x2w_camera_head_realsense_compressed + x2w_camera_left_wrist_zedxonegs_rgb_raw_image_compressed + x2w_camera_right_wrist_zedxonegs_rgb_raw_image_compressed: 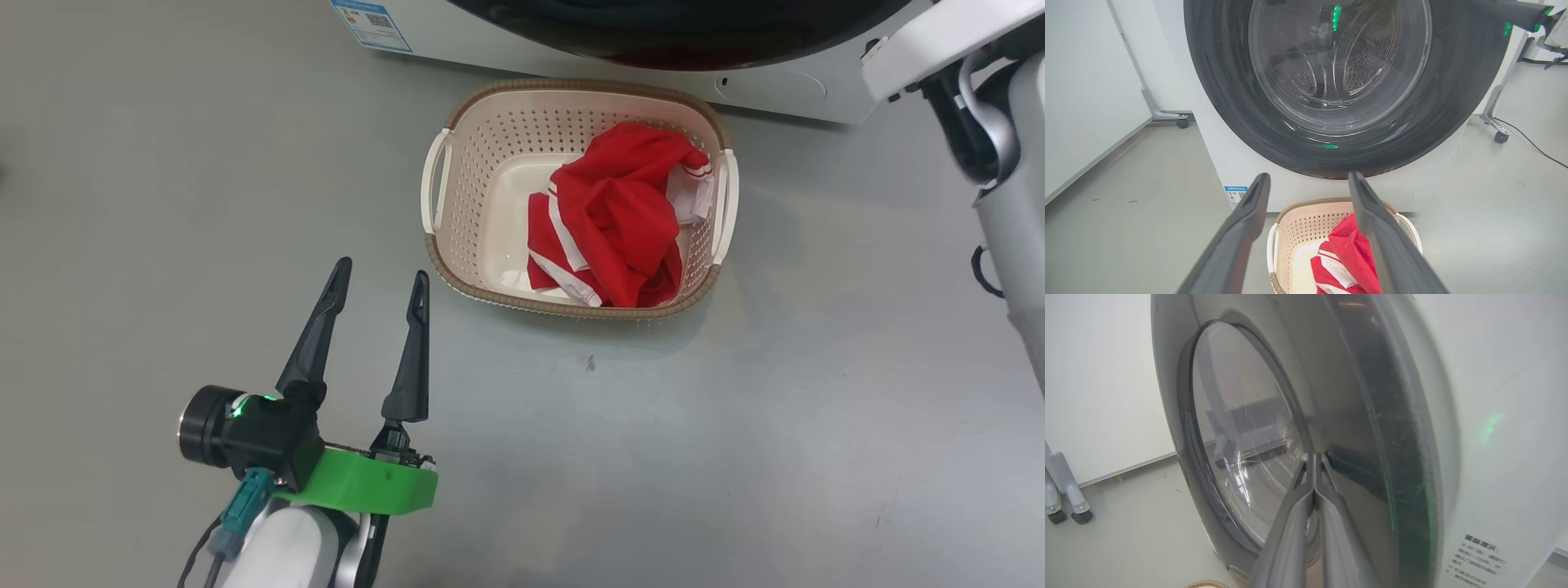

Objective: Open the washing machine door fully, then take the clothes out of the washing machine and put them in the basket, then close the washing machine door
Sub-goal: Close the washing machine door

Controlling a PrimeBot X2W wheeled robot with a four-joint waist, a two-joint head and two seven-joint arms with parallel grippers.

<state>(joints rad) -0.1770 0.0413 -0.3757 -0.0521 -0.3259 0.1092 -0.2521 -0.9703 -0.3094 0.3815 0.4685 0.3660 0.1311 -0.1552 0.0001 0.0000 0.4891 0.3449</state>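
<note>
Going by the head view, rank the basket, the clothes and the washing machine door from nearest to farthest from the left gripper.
1. basket: on the floor, just ahead and right of the left gripper.
2. clothes: heaped in the basket's right half.
3. washing machine door: beyond the basket, at the top edge.

The head view looks steeply down on the grey floor (735, 449) and the cream perforated plastic basket (506, 131). The left wrist view sits low, facing the round glossy black door (1229, 102) and sharing that basket. The right wrist view skims the same door from very close.
</note>
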